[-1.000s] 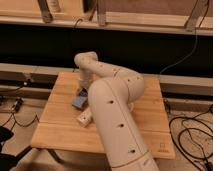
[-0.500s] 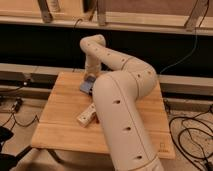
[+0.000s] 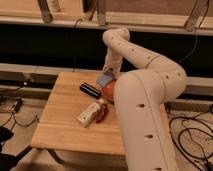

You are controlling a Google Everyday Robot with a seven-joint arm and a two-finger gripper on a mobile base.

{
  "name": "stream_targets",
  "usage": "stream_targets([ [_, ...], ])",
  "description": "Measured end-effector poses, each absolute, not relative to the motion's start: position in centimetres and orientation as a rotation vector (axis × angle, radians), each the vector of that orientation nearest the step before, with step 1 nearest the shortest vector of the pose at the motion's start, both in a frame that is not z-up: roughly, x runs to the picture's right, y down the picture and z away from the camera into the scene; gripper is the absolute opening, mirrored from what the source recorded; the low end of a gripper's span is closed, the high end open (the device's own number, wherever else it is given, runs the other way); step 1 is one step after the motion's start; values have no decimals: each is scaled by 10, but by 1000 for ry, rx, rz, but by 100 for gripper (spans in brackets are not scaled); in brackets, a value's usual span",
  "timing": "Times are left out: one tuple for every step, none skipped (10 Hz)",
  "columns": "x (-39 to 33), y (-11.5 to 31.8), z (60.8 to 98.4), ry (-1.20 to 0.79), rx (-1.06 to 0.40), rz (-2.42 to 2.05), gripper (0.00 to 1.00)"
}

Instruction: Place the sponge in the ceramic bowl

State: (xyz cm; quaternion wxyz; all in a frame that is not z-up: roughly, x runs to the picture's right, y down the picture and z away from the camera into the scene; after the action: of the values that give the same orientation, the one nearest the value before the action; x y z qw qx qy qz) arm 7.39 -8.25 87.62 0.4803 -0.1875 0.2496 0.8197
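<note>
- On the counter (image 3: 60, 131), left of centre, lay a black block (image 3: 90, 90) and a white bar (image 3: 88, 115).
- At the rear, the sponge (image 3: 104, 80) hung gripped just beneath the closed pincer (image 3: 108, 74).
- The ceramic bowl (image 3: 108, 91) sat just below-right of the sponge, partly hidden by the arm.

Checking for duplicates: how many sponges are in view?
1: the blue sponge under the end effector, by the ceramic bowl at its far-left rim. The arm may hide others.
</note>
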Motion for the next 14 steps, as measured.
stream_targets([
  [80, -82, 875, 611, -454, 2019, 0],
  [76, -82, 876, 608, -457, 2015, 0],
  [73, -82, 875, 605, -462, 2015, 0],
  [75, -82, 876, 607, -459, 2014, 0],
  [78, -82, 876, 611, -453, 2013, 0],
  [77, -82, 878, 614, -453, 2013, 0],
  [76, -83, 881, 613, -454, 2019, 0],
  [86, -84, 888, 629, -442, 2044, 0],
  [105, -84, 896, 660, -423, 2087, 0],
  [116, -87, 900, 663, -417, 2120, 0],
  [125, -90, 905, 658, -416, 2160, 1],
  [134, -92, 905, 660, -428, 2191, 4],
  [139, -93, 905, 659, -432, 2204, 4],
  [138, -93, 905, 659, -433, 2203, 8],
])
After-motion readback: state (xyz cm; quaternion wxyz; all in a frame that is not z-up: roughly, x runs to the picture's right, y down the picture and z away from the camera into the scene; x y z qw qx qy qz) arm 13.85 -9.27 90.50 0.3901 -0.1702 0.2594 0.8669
